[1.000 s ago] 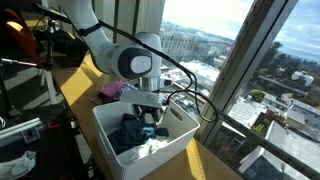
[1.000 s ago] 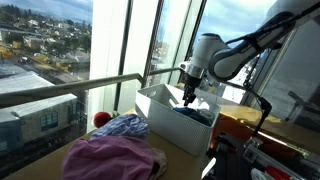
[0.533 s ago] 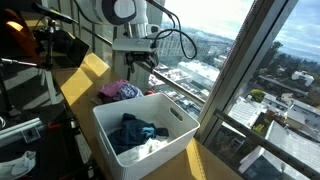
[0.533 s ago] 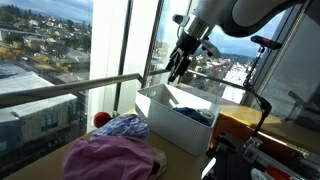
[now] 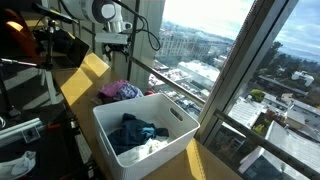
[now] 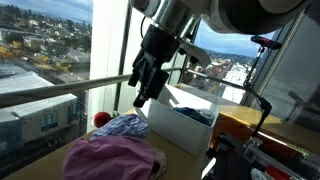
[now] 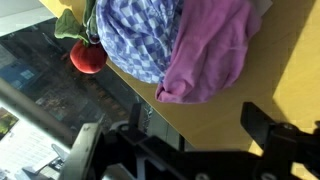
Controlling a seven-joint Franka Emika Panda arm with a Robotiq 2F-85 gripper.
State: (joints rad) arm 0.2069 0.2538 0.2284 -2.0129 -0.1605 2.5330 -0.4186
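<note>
Pink cloth [image 7: 215, 45] lay upper right in wrist view, touching checked cloth [image 7: 135, 35] at upper centre, w/ gripper [image 7: 180, 140] hovering above, fingers spread wide & empty; risk: a descent btwn layers could snag both cloths or pinch only a loose fold.

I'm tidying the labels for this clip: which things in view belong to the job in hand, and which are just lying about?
In the job:
blue checked cloth
pink cloth
white bin
dark blue garments in it

Lying about:
red toy fruit with green leaves
window rail
</note>
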